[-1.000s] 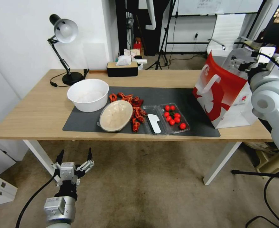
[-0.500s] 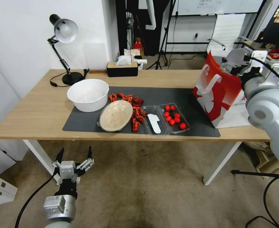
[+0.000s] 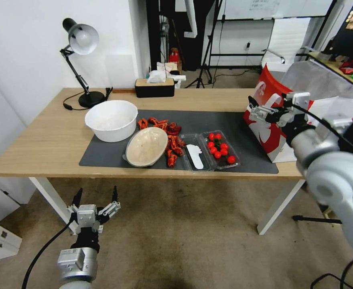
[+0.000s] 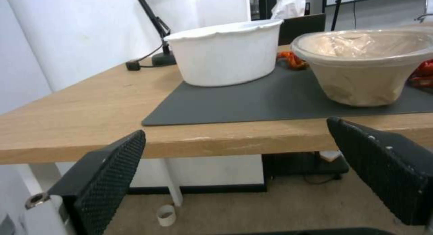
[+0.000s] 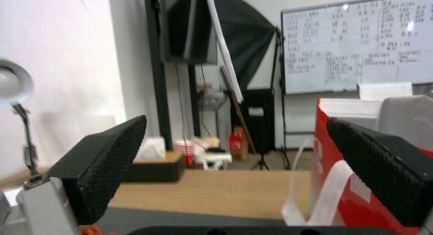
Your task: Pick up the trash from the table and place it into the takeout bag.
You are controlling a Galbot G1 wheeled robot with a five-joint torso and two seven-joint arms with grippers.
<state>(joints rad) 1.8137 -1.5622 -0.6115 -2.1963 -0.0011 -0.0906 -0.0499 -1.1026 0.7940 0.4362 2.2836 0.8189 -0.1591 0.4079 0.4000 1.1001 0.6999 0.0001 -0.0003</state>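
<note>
The trash lies on the dark mat (image 3: 224, 120) of the table (image 3: 44, 140): a beige shallow bowl (image 3: 146, 146) (image 4: 367, 71), red shell scraps (image 3: 172, 138) beside it, and a clear plastic tray (image 3: 210, 151) holding small red tomatoes. At the table's right end stands the red-and-white takeout bag (image 3: 276, 128) (image 5: 356, 197), upright and open at the top. My right gripper (image 3: 260, 110) (image 5: 236, 123) hovers open at the bag's left face, above the mat, holding nothing. In front of the table's front edge my left gripper (image 3: 96, 200) (image 4: 236, 130) is held level, open and empty.
A large white bowl (image 3: 111, 119) (image 4: 228, 55) sits at the mat's left end. A desk lamp (image 3: 82, 40) and a black tissue box (image 3: 154, 87) stand along the table's far edge. Tripods and stands fill the room behind.
My right arm has swung down and left from above the bag's right side to its left face over the mat. The left arm has stayed put.
</note>
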